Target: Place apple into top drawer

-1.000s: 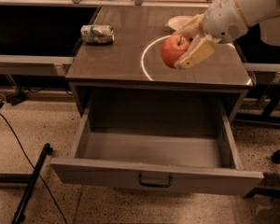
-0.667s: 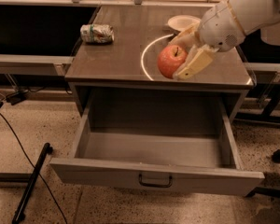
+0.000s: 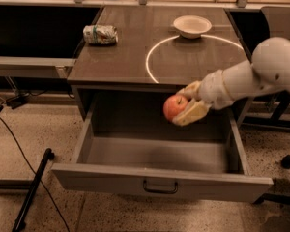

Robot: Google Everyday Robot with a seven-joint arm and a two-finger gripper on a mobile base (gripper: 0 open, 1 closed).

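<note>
Arm [image 3: 253, 76]: smooth white glossy shell, no markings, cables or screws to be made out. Large rounded bulb-like white joint housing [image 3: 279, 61] at the far right, narrowing to a thick cylindrical white forearm segment. A faint seam rings the pale grey-white wrist cuff [image 3: 213, 88].

Two-finger cream-yellow gripper [image 3: 180, 107]: sits over the hollow of the open wide grey metal drawer [image 3: 135, 177], just under the tabletop edge. Fingers [image 3: 193, 113] flat, broad, paddle-shaped, matte pale yellow, clamped either side of the round red-orange apple [image 3: 173, 106].
</note>
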